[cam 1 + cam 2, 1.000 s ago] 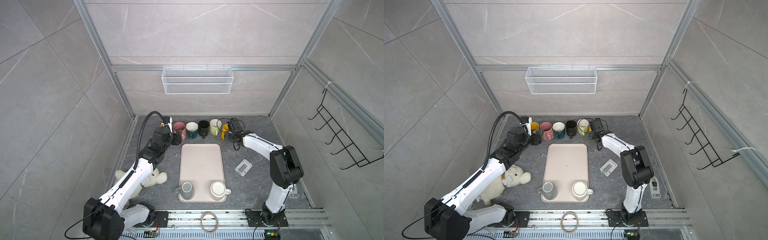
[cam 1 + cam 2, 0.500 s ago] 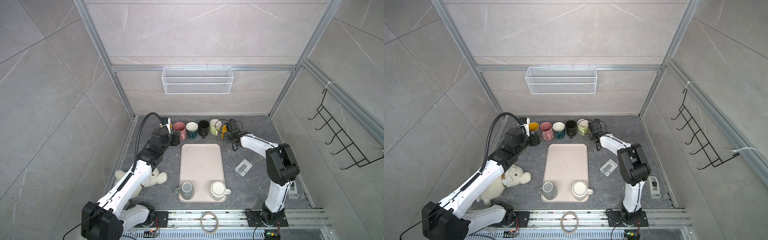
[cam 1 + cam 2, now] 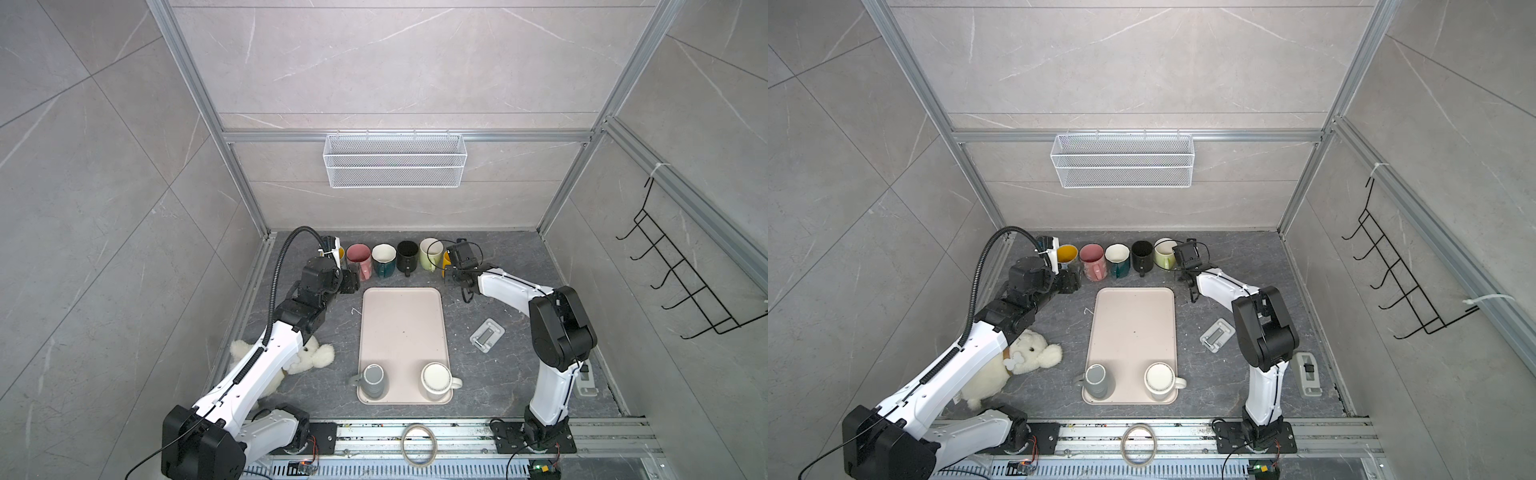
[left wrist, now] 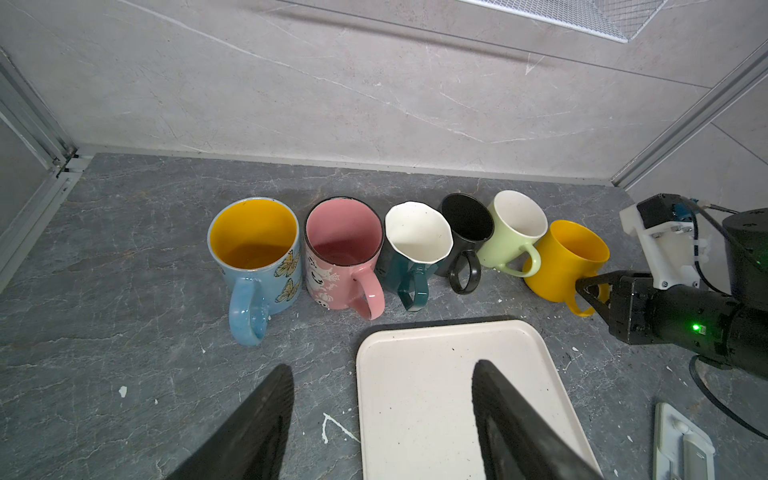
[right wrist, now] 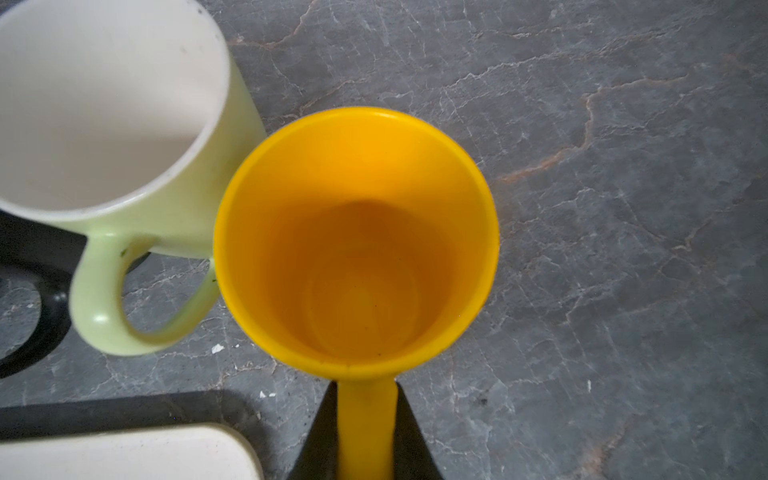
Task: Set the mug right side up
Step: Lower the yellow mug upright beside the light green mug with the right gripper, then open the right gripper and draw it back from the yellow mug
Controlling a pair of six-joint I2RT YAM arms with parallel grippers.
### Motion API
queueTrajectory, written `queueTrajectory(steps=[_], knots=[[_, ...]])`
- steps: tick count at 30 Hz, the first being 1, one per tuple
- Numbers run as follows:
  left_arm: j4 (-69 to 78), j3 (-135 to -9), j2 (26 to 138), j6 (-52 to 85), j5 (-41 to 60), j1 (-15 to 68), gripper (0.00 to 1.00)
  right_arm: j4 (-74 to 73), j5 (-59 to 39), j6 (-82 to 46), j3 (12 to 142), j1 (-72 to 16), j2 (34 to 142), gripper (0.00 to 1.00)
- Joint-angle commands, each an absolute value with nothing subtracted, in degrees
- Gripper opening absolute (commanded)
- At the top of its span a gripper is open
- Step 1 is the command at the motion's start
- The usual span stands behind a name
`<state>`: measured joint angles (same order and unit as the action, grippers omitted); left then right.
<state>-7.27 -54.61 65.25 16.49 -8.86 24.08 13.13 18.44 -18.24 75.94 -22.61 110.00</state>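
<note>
Tabletop (image 3: 492, 384) | yellow mug (image 5: 353, 249) ends 6-mug row | green mug (image 5: 104, 104) just beside | tray (image 3: 401, 324) near

A pale pink tray (image 3: 403, 328) lies lengthwise in the middle of my grey, stone-patterned bench (image 3: 490, 386). To its left is a white plush toy (image 3: 1030, 353), lying apart from the tray's edge. To its right a small white plastic gadget (image 3: 487, 336) sits askew, and a second white one (image 3: 1307, 374) lies near the right wall. I cannot tell what either gadget is. A ring of tape (image 3: 419, 425) rests on the metal rail (image 3: 457, 432) along the front. A white wire basket (image 3: 395, 160) hangs on my back wall, and a black hook rack (image 3: 702, 286) hangs on the right wall.
</note>
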Motion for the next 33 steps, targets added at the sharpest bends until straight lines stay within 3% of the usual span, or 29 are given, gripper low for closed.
queueTrajectory(steps=[1, 23, 33], knots=[[-5.91, -53.98, 63.57, 16.92, -9.63, 23.73, 0.7, 11.64, 19.47, -19.16, 75.99, -23.28, 110.24, 0.19], [-6.5, -52.21, 59.89, 16.52, -10.88, 23.72, 0.7, 12.4, 18.94, -21.22, 73.57, -24.69, 108.85, 0.28], [-7.03, -51.65, 58.13, 16.46, -11.13, 23.74, 0.7, 12.44, 18.54, -21.88, 71.16, -25.64, 105.69, 0.38]])
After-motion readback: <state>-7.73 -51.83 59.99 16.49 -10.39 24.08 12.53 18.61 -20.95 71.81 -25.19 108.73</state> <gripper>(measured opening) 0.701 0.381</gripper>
